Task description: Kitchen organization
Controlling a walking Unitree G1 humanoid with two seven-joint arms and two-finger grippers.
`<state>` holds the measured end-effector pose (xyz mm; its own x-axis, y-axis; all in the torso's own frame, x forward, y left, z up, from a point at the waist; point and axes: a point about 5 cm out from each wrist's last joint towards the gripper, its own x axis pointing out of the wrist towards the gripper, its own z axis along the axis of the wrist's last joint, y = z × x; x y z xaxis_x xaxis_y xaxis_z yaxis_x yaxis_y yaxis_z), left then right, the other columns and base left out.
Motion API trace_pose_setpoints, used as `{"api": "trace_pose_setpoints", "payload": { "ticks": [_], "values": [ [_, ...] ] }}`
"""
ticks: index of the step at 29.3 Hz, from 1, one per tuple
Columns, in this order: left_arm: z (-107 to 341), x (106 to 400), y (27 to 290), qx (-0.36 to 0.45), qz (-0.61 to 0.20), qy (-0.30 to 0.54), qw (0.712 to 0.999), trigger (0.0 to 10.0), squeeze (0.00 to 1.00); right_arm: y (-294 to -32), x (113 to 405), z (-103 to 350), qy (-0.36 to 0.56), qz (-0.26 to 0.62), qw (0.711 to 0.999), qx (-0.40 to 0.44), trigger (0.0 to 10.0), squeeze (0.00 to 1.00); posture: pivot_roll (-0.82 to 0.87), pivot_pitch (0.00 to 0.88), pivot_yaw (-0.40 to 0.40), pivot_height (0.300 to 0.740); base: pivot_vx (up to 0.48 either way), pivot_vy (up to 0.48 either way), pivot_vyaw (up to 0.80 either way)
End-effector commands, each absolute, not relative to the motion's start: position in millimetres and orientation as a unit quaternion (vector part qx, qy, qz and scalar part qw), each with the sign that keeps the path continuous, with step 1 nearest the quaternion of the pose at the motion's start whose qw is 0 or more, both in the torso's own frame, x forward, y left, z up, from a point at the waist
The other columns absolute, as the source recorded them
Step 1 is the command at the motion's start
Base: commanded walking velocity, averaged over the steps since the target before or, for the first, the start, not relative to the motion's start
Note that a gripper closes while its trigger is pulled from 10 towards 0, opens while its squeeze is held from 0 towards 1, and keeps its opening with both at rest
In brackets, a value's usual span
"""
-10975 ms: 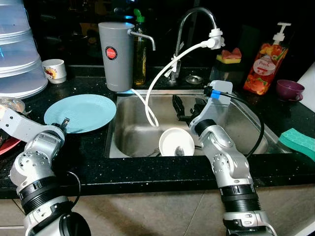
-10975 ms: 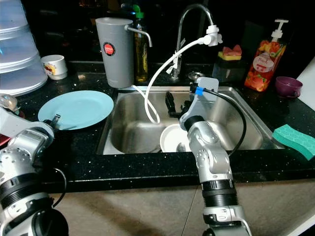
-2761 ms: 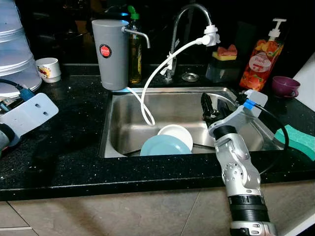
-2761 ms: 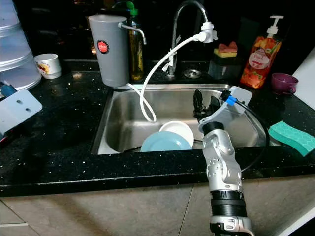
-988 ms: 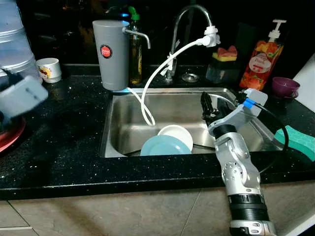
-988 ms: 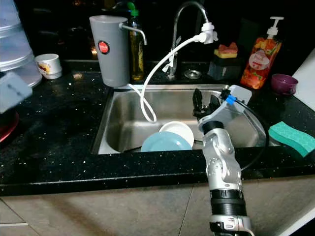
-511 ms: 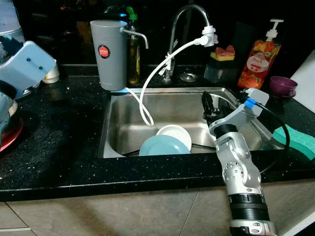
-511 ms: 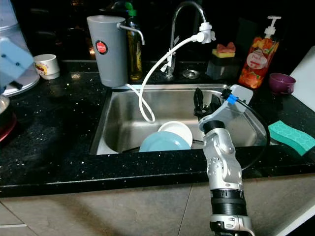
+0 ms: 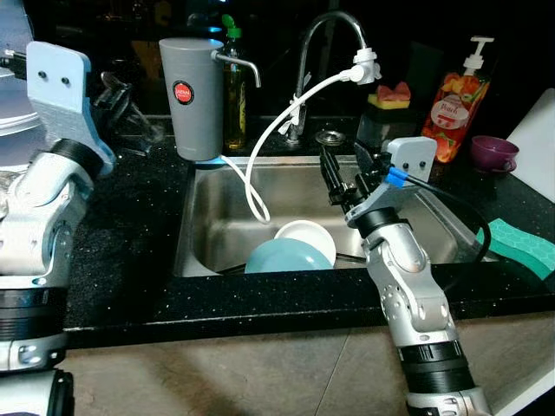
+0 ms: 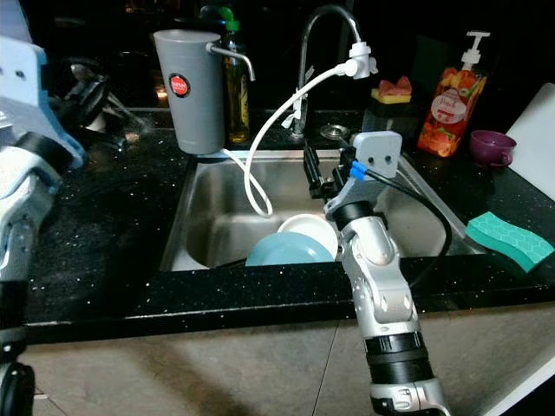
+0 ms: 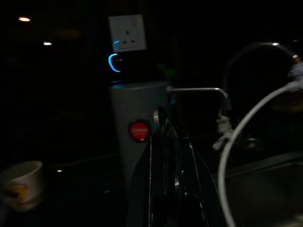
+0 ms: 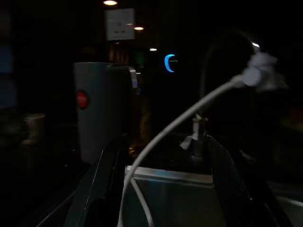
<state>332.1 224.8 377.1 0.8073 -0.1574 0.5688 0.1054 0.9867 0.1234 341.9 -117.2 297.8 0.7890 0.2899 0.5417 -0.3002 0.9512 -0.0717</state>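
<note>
I have the left gripper [image 9: 130, 108] raised over the black speckled countertop [image 9: 130, 234], near the tall grey water-filter canister with the red badge [image 9: 192, 95]. Through the left wrist view its fingers look pressed close together around something thin and shiny, but it is too dark and blurred for me to name it. The right gripper [image 9: 347, 178] hangs over the stainless steel sink [image 9: 408, 217] with its jaws spread and empty.

The dishes sit low in the basin: a pale blue plate [image 9: 282, 258] leaning against a white bowl [image 9: 305, 239], just beside the dangling white hose [image 9: 260, 173].

My guess is the left arm is carrying its load toward the sink. I'd swing it wide of the canister's spout, keep clear of the hose, and lower gently so nothing knocks the plate. The right arm should stay out of the way.
</note>
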Motion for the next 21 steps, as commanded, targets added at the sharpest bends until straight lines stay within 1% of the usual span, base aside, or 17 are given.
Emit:
{"api": "trace_pose_setpoints", "payload": {
  "ticks": [1, 4, 5, 8, 10, 11, 17, 19, 21],
  "values": [
    [379, 333, 226, 0.016, -0.078, -0.301, 0.950, 10.0, 0.00, -115, 337, 300, -0.298, 0.164, 0.940, -0.011, 10.0, 0.00, 0.05, 0.106, -0.038, 0.740, 0.000, 0.000, 0.00],
    [362, 345, 221, -0.014, -0.101, -0.237, 0.966, 10.0, 0.00, -105, 333, 297, -0.301, 0.190, 0.933, -0.043, 10.0, 0.00, 0.04, 0.100, -0.036, 0.740, 0.000, 0.000, 0.00],
    [355, 349, 217, -0.051, -0.125, -0.204, 0.970, 10.0, 0.00, -98, 330, 295, -0.302, 0.205, 0.928, -0.069, 10.0, 0.00, 0.04, 0.099, -0.038, 0.740, 0.000, 0.000, 0.00],
    [354, 350, 216, -0.060, -0.132, -0.197, 0.970, 10.0, 0.00, -97, 330, 294, -0.302, 0.209, 0.927, -0.076, 10.0, 0.00, 0.04, 0.099, -0.038, 0.740, 0.000, 0.000, 0.00],
    [352, 350, 209, -0.081, -0.159, -0.187, 0.966, 10.0, 0.00, -90, 328, 292, -0.301, 0.227, 0.921, -0.097, 10.0, 0.00, 0.04, 0.099, -0.038, 0.740, 0.000, 0.000, 0.00],
    [352, 350, 209, -0.081, -0.159, -0.187, 0.966, 10.0, 0.00, -90, 328, 292, -0.301, 0.227, 0.921, -0.097, 10.0, 0.00, 0.04, 0.099, -0.038, 0.740, 0.000, 0.000, 0.00],
    [351, 349, 188, -0.111, -0.235, -0.166, 0.951, 10.0, 0.00, -70, 319, 279, -0.287, 0.293, 0.893, -0.186, 10.0, 0.00, 0.03, 0.104, -0.037, 0.740, 0.000, 0.000, 0.00],
    [351, 349, 188, -0.111, -0.235, -0.166, 0.951, 10.0, 0.00, -70, 319, 279, -0.287, 0.293, 0.893, -0.186, 10.0, 0.00, 0.03, 0.104, -0.037, 0.740, 0.000, 0.000, 0.00],
    [347, 348, 176, -0.124, -0.271, -0.151, 0.943, 10.0, 0.00, -65, 317, 273, -0.278, 0.312, 0.888, -0.194, 10.0, 0.00, 0.03, 0.109, -0.037, 0.740, 0.000, 0.000, 0.00]
  ]
}}
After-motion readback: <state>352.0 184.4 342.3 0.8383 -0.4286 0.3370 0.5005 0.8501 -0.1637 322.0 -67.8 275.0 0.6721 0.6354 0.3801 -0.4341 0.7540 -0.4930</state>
